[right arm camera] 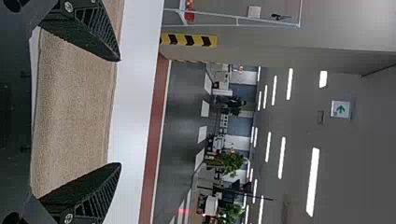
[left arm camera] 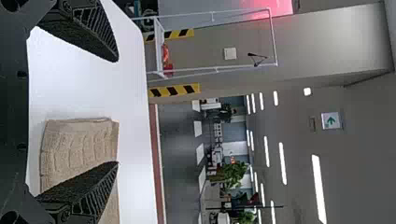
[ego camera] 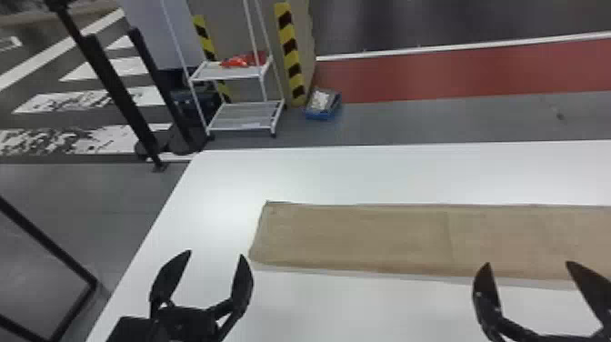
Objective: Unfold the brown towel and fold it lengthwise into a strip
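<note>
Left hand (ego camera: 216, 254) and right hand (ego camera: 528, 263) gaped wide, empty; brown towel (ego camera: 354, 236) lay as strip, long axis along far edge of table (ego camera: 318, 175), nearer right hand.

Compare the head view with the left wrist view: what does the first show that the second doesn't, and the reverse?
Head view: the right tool and a blue container on the floor.
Left wrist view: an arrow sign, ceiling lights and leafy plants.
Both: the left tool, brown towel, white table and white rack.
</note>
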`<state>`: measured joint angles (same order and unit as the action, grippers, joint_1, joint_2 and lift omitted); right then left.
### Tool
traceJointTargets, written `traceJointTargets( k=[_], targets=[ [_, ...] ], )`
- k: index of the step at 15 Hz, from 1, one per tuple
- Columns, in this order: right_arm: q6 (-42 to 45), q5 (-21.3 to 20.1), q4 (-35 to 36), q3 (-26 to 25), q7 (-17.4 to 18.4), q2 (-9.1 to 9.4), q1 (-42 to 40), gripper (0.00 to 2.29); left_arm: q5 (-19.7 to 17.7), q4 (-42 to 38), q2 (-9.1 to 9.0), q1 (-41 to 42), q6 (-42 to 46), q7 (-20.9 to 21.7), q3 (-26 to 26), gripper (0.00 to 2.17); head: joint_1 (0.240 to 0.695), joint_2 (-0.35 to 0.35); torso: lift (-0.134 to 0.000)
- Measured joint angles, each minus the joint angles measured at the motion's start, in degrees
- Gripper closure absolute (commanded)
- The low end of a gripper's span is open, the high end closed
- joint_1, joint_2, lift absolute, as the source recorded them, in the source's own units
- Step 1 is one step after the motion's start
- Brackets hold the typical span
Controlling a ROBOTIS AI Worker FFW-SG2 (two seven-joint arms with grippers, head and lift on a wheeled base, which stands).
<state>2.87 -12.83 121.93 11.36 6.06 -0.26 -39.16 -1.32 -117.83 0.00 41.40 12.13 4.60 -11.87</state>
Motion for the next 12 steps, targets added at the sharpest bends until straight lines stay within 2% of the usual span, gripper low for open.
traceJointTargets(
  k=[12],
  targets=[
    [-0.5, 0.0, 0.3, 1.5, 0.1, 0.0, -0.6, 0.08, 0.0, -1.6, 0.0, 2.1, 0.9, -1.3, -0.6, 0.1, 0.695, 0.297, -0.12]
  ],
)
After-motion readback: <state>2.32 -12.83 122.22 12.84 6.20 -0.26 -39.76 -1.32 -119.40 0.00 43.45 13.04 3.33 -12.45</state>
